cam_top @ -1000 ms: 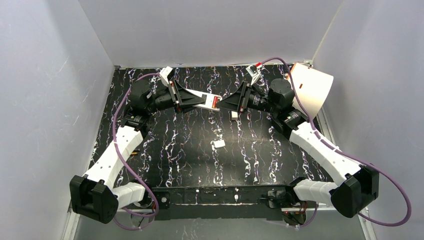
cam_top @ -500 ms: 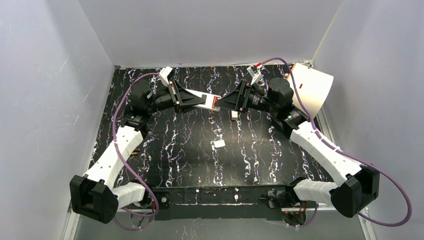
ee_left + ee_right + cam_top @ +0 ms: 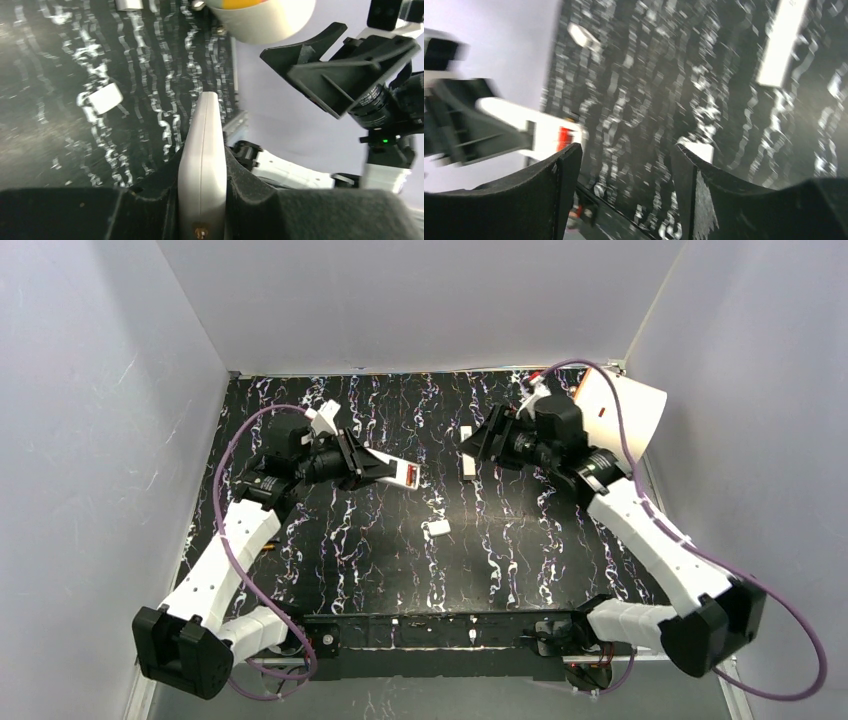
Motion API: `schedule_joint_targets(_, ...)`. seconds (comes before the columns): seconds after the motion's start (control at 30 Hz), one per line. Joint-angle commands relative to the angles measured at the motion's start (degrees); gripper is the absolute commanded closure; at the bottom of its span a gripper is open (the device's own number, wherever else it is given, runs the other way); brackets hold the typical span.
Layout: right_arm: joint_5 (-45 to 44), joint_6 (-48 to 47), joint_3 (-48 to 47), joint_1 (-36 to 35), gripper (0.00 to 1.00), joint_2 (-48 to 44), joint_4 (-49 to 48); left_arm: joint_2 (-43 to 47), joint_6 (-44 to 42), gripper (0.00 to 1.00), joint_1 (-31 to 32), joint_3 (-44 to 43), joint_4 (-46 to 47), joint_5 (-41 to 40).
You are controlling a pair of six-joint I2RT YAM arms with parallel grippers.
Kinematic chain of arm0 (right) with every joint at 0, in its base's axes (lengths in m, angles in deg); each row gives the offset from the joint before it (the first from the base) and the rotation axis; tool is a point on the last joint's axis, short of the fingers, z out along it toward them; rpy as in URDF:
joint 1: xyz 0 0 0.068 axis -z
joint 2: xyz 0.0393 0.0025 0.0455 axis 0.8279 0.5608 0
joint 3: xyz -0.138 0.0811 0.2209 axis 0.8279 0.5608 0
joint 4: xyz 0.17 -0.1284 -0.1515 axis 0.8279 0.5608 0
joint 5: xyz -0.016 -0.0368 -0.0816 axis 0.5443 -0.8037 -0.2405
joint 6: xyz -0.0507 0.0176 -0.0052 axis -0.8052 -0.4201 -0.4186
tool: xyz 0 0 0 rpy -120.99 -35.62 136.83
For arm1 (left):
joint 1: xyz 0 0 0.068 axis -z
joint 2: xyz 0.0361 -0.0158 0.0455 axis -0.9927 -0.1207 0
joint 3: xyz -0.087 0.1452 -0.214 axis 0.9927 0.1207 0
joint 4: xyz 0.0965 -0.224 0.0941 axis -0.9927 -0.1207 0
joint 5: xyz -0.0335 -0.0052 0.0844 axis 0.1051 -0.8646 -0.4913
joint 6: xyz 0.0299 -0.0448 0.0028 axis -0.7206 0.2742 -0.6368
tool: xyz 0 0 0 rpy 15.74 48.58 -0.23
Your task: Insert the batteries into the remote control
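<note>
My left gripper is shut on a white remote control and holds it above the table, its open end pointing right. An orange-red battery shows in that end. In the left wrist view the remote stands edge-on, pinched between the fingers of the gripper. My right gripper hovers to the right of it, apart from the remote, open and holding nothing. From the right wrist view, its open gripper frames the blurred table, with the held remote and its battery at the left.
A second long white remote lies on the black marbled table, just under the right gripper. A small white oblong piece lies mid-table. A white cup lies on its side at the back right. Walls close off three sides.
The right gripper has opened and drawn back to the right, away from the remote's end. The left arm has carried the remote left and nearer.
</note>
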Motion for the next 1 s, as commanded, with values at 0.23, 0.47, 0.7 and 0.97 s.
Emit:
schedule_joint_targets(0.23,-14.88,-5.91,2.63,-9.83,0.24,14.01,14.51,7.45,-9.87,1.00,-0.27,0.12,-16.19,-13.89)
schedule_joint_targets(0.47,-25.46,-10.57,-0.61,-22.86,0.08,25.48,14.26,8.26,-11.42,1.00,-0.56,-0.98,-22.08,-20.51)
schedule_joint_targets(0.7,-28.99,-10.57,-3.00,-24.90,0.03,33.13,13.17,9.39,-11.89,1.00,-1.40,-0.63,-26.31,-24.94)
schedule_joint_targets(0.97,-28.30,-13.12,-3.49,-24.99,0.08,35.74,9.71,10.38,-10.90,1.00,-1.76,1.11,-25.46,-24.37)
